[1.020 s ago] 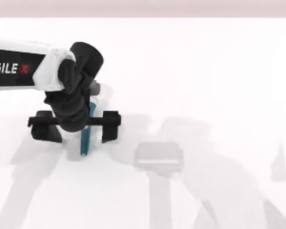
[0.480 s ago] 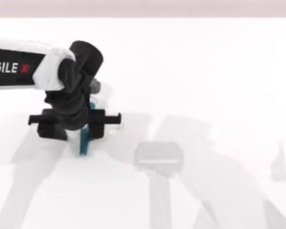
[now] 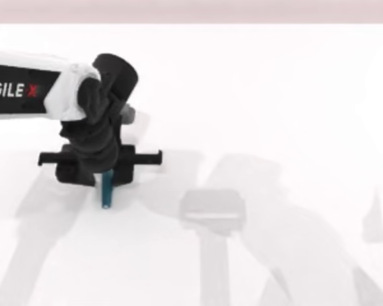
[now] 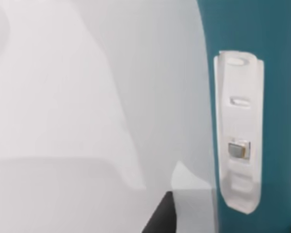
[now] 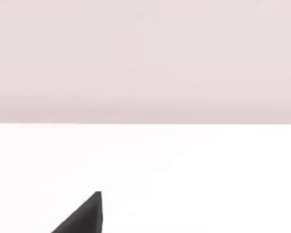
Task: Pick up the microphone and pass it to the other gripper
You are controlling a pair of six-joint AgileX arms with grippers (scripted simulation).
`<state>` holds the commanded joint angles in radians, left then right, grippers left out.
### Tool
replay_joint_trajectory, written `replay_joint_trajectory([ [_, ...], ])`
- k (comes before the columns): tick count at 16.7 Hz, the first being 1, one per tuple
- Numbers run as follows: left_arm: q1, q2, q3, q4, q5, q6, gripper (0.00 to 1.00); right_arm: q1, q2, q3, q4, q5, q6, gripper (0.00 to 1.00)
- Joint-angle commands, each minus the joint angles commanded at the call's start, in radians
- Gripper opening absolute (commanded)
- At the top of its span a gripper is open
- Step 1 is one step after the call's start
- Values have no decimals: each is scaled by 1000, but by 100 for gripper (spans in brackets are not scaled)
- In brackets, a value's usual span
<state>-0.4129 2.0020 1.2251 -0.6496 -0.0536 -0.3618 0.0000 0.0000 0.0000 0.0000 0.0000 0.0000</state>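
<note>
The microphone [image 3: 106, 191] lies on the white table at the left, only the lower end of its teal handle showing from above. My left gripper [image 3: 102, 167] reaches straight down over it, jaws drawn in on the handle from both sides but not yet shut on it. The wrist hides the mesh head. The right part of the left wrist view is filled by the teal handle [image 4: 281, 73] and its white switch [image 4: 238, 131], with one black fingertip [image 4: 162, 221] on each side of them. My right arm is out of the top view. One black fingertip [image 5: 87, 216] shows in its wrist view, with nothing near it.
Grey shadows of the arms [image 3: 212, 213] fall across the white table [image 3: 274, 95] in front of and to the right of the left gripper. A pale pink wall [image 3: 191, 9] runs along the far edge.
The left gripper's jaws have closed inward from wide apart toward the handle. The microphone has shifted slightly left, and less of its handle shows. The arm itself stays in place.
</note>
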Motion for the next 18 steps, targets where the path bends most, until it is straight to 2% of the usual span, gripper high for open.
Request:
replay_joint_trajectory([
  [3,0,-8,-6,34,12,9,0,0,0,0,0,0,0,100],
  [7,4,-45,-46,216,75,56,0,0,0,0,0,0,0,100],
  [11,13,-108,-126,509,175,130,0,0,0,0,0,0,0,100],
  [18,31,-260,-304,1127,374,285,0,0,0,0,0,0,0,100],
])
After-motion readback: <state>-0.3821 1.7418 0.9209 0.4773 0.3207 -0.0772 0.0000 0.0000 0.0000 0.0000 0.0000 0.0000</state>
